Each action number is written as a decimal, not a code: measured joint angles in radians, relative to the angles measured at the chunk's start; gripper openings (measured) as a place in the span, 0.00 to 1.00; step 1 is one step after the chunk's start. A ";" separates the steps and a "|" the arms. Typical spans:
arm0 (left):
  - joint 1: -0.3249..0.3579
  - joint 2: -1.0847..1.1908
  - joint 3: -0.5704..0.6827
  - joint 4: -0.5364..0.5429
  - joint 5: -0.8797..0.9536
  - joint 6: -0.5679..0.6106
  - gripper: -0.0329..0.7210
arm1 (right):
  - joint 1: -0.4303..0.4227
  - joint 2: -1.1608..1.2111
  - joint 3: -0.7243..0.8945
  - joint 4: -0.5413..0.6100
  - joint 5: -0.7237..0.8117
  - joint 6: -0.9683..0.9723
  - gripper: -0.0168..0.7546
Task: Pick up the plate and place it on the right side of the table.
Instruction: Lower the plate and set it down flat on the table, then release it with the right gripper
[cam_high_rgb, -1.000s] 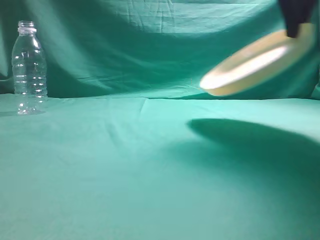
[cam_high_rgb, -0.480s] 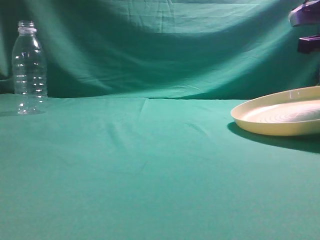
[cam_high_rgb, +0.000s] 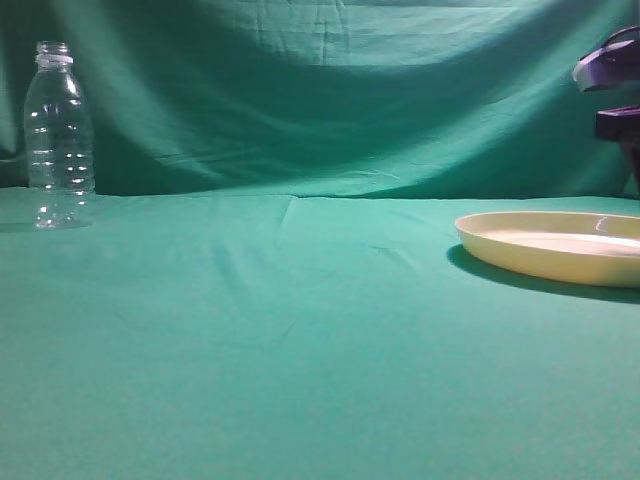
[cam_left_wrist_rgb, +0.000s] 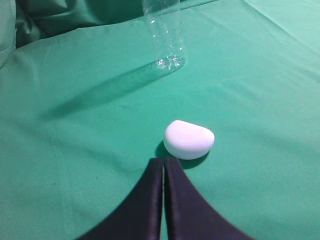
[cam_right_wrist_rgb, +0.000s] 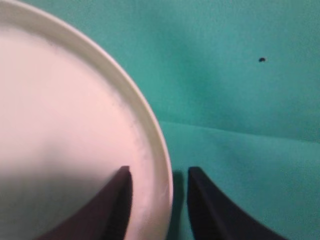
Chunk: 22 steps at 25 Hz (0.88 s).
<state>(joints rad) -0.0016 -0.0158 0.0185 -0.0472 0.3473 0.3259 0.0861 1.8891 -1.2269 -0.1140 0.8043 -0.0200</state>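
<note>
The cream-yellow plate lies flat on the teal-green table at the right, partly cut off by the frame edge. My right gripper hangs above the plate's far right part. In the right wrist view it is open, with one finger over the plate and the other over the cloth, the rim between them with a gap on each side. My left gripper is shut and empty above the cloth; it does not show in the exterior view.
A clear plastic bottle stands upright at the far left; it also shows in the left wrist view. A small white rounded object lies on the cloth just ahead of the left fingertips. A green fabric backdrop hangs behind.
A second ago the plate hung tilted in the air from the right gripper. It has come down and now lies flat on the table, and the gripper has let go.
</note>
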 joint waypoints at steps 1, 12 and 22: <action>0.000 0.000 0.000 0.000 0.000 0.000 0.04 | 0.000 -0.005 0.000 0.000 0.017 0.000 0.48; 0.000 0.000 0.000 0.000 0.000 0.000 0.04 | 0.000 -0.221 -0.168 0.079 0.356 0.000 0.41; 0.000 0.000 0.000 0.000 0.000 0.000 0.04 | 0.000 -0.584 -0.132 0.188 0.438 0.000 0.02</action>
<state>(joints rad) -0.0016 -0.0158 0.0185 -0.0472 0.3473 0.3259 0.0861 1.3053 -1.3592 0.0743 1.2424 -0.0200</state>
